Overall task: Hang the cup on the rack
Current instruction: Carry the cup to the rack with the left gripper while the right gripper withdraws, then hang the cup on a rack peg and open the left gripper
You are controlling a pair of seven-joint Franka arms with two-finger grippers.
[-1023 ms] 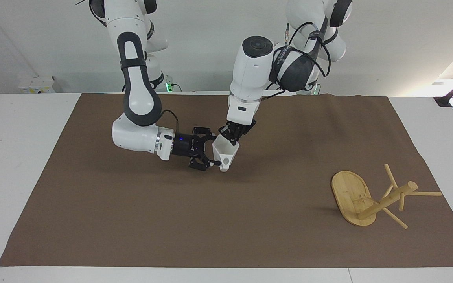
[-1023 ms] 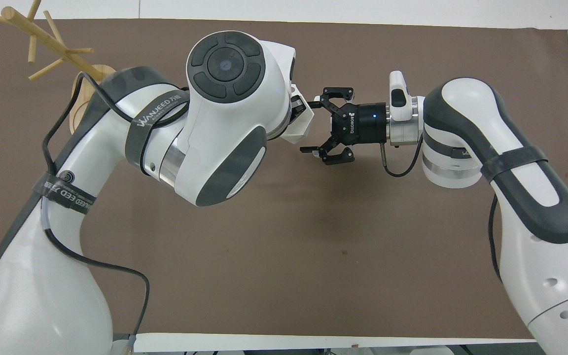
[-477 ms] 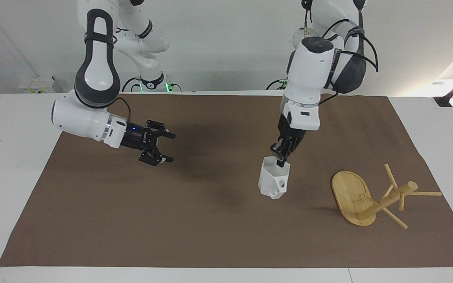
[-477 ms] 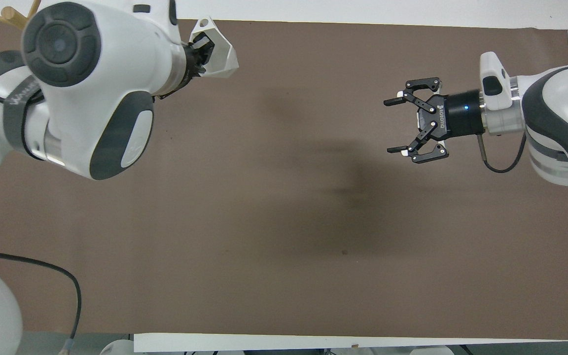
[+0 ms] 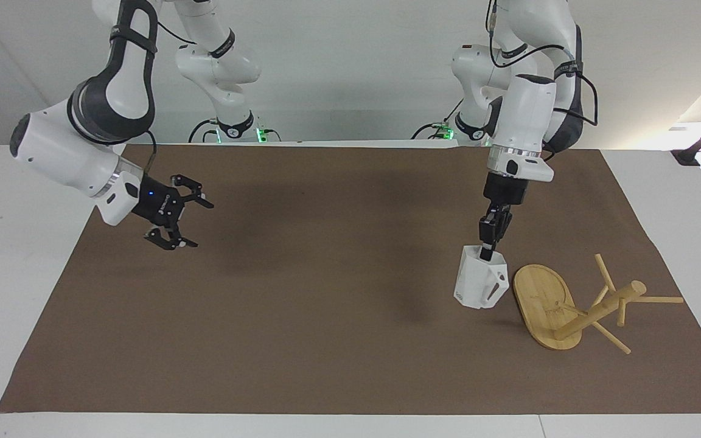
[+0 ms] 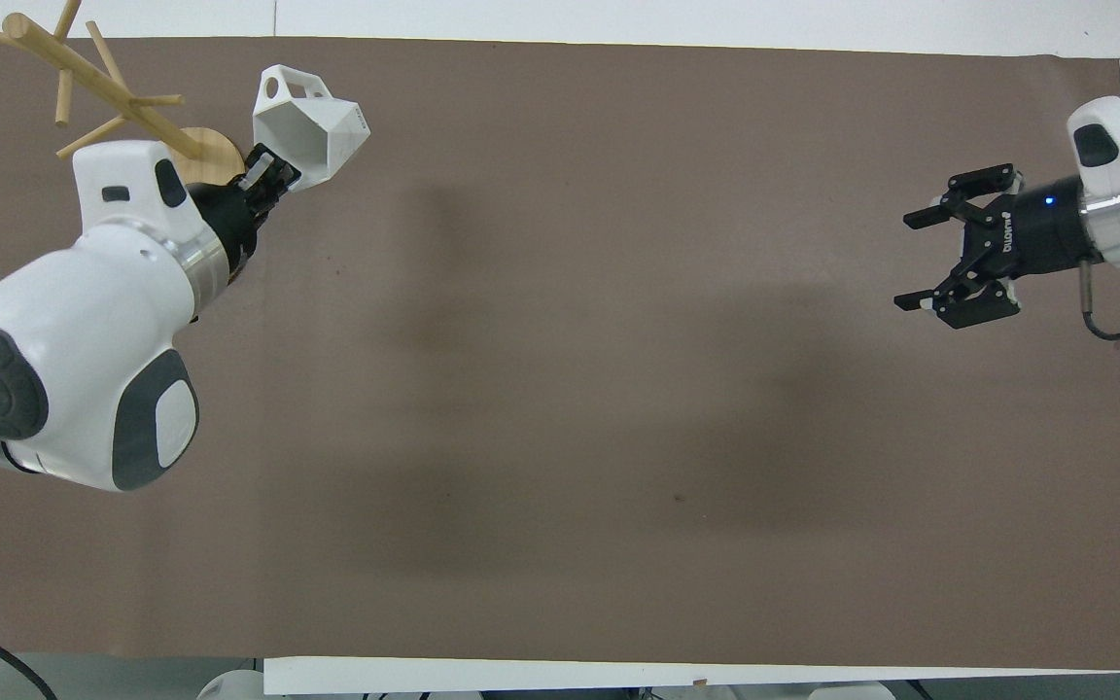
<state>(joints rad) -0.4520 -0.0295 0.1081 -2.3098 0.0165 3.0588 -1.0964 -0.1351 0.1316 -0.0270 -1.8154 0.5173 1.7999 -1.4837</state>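
Left gripper (image 5: 488, 250) pinches the rim wall of the cup (image 5: 479, 285), which hangs below the jaws, just beside the rack (image 5: 569, 310) base. Cup looks light, rigid plastic, maybe slick; rim pinch keeps handle free. Right gripper (image 5: 181, 222) moves away, jaws wide, holding nothing.

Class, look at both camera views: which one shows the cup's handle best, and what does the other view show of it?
The overhead view: the cup, held by the left gripper beside the rack, shows its angular handle as a small loop at one edge. The facing view shows the handle nearly end-on, hard to make out.
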